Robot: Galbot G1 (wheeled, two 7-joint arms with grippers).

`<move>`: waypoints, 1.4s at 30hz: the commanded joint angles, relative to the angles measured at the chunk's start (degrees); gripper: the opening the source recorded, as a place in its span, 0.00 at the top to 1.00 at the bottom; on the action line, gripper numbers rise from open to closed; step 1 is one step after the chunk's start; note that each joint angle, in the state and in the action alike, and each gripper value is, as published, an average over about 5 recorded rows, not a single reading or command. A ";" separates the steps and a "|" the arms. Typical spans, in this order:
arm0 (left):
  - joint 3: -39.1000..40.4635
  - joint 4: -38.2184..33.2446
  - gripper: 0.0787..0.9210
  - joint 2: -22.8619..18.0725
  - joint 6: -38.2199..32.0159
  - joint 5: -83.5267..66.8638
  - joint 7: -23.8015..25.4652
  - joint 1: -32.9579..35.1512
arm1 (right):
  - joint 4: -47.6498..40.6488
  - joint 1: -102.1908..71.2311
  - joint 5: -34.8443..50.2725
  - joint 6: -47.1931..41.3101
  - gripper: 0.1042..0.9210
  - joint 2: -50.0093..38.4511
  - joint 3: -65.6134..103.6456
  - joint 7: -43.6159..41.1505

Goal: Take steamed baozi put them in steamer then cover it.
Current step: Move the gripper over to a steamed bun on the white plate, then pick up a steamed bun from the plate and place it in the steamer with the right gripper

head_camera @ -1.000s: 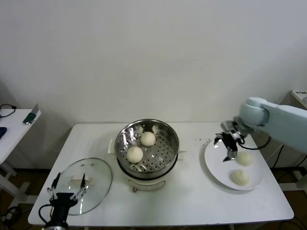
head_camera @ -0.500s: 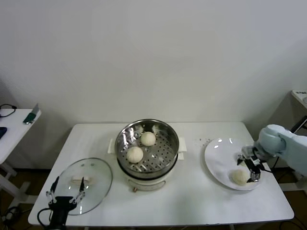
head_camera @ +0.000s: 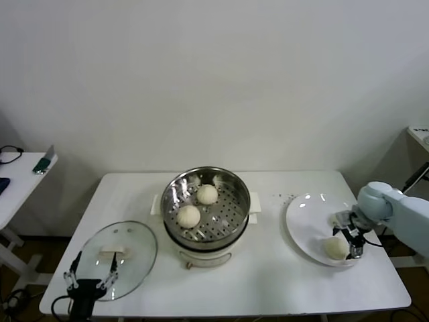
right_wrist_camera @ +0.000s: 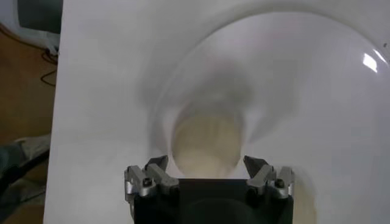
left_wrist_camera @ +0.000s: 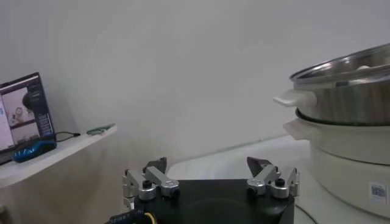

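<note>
The steamer [head_camera: 206,208] stands mid-table with two baozi [head_camera: 206,194] [head_camera: 188,216] inside. On the white plate [head_camera: 305,225] at the right two baozi [head_camera: 334,247] show; my right gripper [head_camera: 348,235] hangs low over the plate just beside them and partly hides one. In the right wrist view the right gripper [right_wrist_camera: 206,161] is open, and a baozi [right_wrist_camera: 207,143] lies just beyond, between the line of its fingertips, not gripped. My left gripper [head_camera: 88,280] is open and empty at the table's front left, and also shows in the left wrist view [left_wrist_camera: 207,167].
A round glass lid [head_camera: 120,249] lies flat on the table left of the steamer, just behind my left gripper. The steamer's rim and white base show in the left wrist view [left_wrist_camera: 347,91]. A side table [head_camera: 20,168] stands at far left.
My right gripper has swung from the plate's far edge to its right side and come down over the baozi there. My left gripper has sunk slightly.
</note>
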 commanded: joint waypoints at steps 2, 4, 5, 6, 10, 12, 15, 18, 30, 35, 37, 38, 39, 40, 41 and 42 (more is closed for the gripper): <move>-0.15 0.21 0.12 -0.06 0.16 0.30 -0.12 -0.18 | -1.18 0.04 -0.46 0.25 0.12 2.10 -0.78 -0.21; -0.07 0.30 0.12 -0.14 0.14 0.31 -0.13 -0.28 | -1.41 1.22 -0.05 0.36 0.13 2.33 -1.86 -0.40; -0.03 0.34 0.12 -0.22 0.13 0.33 -0.13 -0.32 | -1.53 1.74 0.07 0.40 0.13 2.48 -2.35 -0.53; 0.01 0.37 0.12 -0.29 0.10 0.35 -0.13 -0.35 | -1.64 2.07 0.11 0.45 0.14 2.62 -2.63 -0.68; 0.01 0.34 0.12 -0.38 0.09 0.30 -0.13 -0.40 | -2.34 4.05 0.07 0.89 0.21 3.23 -4.41 -1.26; -0.11 0.32 0.12 -0.32 0.10 0.19 -0.16 -0.47 | -2.41 5.03 0.23 1.13 0.25 3.33 -5.28 -1.49; -0.22 0.30 0.12 -0.23 0.08 0.03 -0.17 -0.51 | -2.10 6.65 0.74 1.36 0.29 3.34 -6.51 -1.64; -0.15 0.28 0.12 -0.19 0.02 -0.05 -0.16 -0.46 | -1.90 9.76 1.10 3.20 0.30 3.55 -8.16 -1.91; 0.32 0.27 0.12 -0.36 0.41 0.59 -0.15 -0.64 | 3.57 42.89 -5.66 34.48 0.29 14.91 -24.30 -5.71; 0.39 0.20 0.12 -0.57 0.98 0.78 0.26 -0.50 | 5.04 48.87 -5.11 40.05 0.28 22.52 -25.79 -5.49; 0.43 0.20 0.12 -0.60 1.18 1.01 0.49 -0.37 | 5.45 49.10 -4.65 41.28 0.28 25.57 -24.55 -5.69; 0.43 0.19 0.12 -0.60 1.15 1.11 0.55 -0.33 | 5.53 49.12 -4.15 41.81 0.28 27.00 -23.95 -5.88; 0.39 0.12 0.12 -0.56 1.14 1.20 0.58 -0.28 | 5.53 49.25 -3.21 42.26 0.28 28.63 -23.57 -6.01; 0.34 0.02 0.12 -0.53 1.16 1.26 0.60 -0.24 | 5.53 49.41 -2.18 42.73 0.27 30.45 -23.33 -6.14; 0.27 -0.08 0.12 -0.49 1.21 1.24 0.60 -0.22 | 5.56 49.50 -1.18 43.00 0.27 32.27 -23.21 -6.27; 0.21 -0.15 0.12 -0.43 1.25 1.21 0.59 -0.21 | 5.57 49.57 -0.27 43.12 0.27 33.98 -23.18 -6.30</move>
